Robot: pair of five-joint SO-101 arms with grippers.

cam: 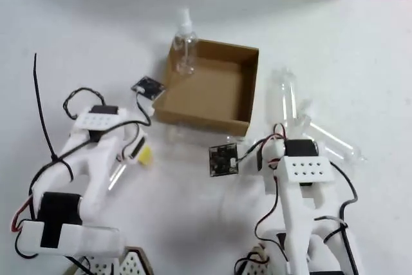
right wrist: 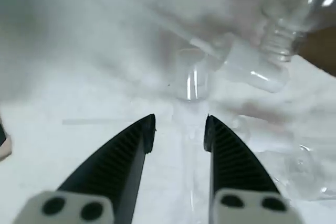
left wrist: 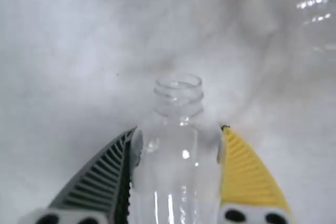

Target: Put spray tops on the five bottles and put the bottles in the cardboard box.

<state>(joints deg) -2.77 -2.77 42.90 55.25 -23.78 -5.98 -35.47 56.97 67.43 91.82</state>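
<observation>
A clear bottle with an open threaded neck and no spray top sits between the grey and yellow fingers of my left gripper, which is shut on its body. This gripper is in front of the cardboard box's near left corner. One bottle with a spray top stands inside the box at its far left corner. My right gripper is open just short of a clear spray top lying on the table. Another topless bottle lies beyond it.
Several clear bottles and spray tops with long tubes lie scattered right of the box, in front of the right arm. The brown box wall shows beside them. White tabletop spreads to the far left.
</observation>
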